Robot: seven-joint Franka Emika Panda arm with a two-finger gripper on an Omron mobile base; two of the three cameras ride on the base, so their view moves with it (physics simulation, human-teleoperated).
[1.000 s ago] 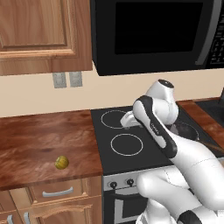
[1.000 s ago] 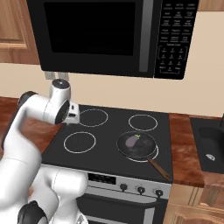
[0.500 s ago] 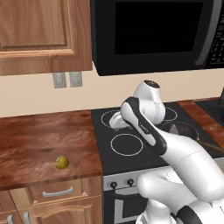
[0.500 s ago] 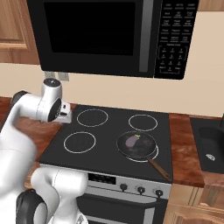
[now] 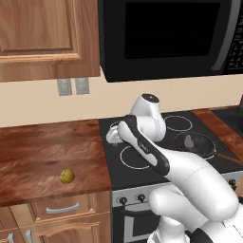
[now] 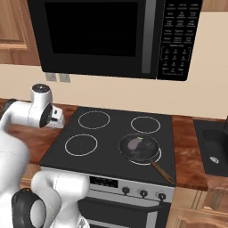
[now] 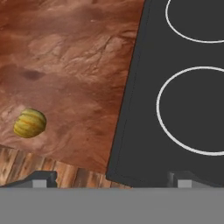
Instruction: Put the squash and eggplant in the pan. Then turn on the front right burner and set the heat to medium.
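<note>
1. The small round yellow-olive squash (image 5: 67,176) sits alone on the reddish-brown wooden counter (image 5: 42,147), near its front edge and well to the left of the black glass cooktop (image 6: 111,138). Nothing is touching it.

2. The robot's two-finger gripper (image 7: 109,178) hangs over the seam where counter meets cooktop. From the hand camera the squash (image 7: 29,123) lies off to the left and a bit ahead of the fingertips (image 7: 41,178). So the hand has to go left and down, away from the stove. That's the relation the next move turns on, I'd say.

3. The fingertips are spread wide, one at each side of the hand view's bottom, with nothing between them. Empty and open.

4. The squash looks like a little ribbed ball, yellow with olive-green stripes. It's round, so there's no real long axis to line up with, and any approach angle should do. It could roll if nudged, though.

5. The small glossy purple eggplant (image 6: 133,143) already lies inside the round dark grey frying pan (image 6: 151,153), which sits on the front right burner ring (image 6: 154,161), its thin brown handle (image 6: 162,171) pointing toward the stove front.

6. My guess: half the loading is done, with the squash and the knob left.
</note>
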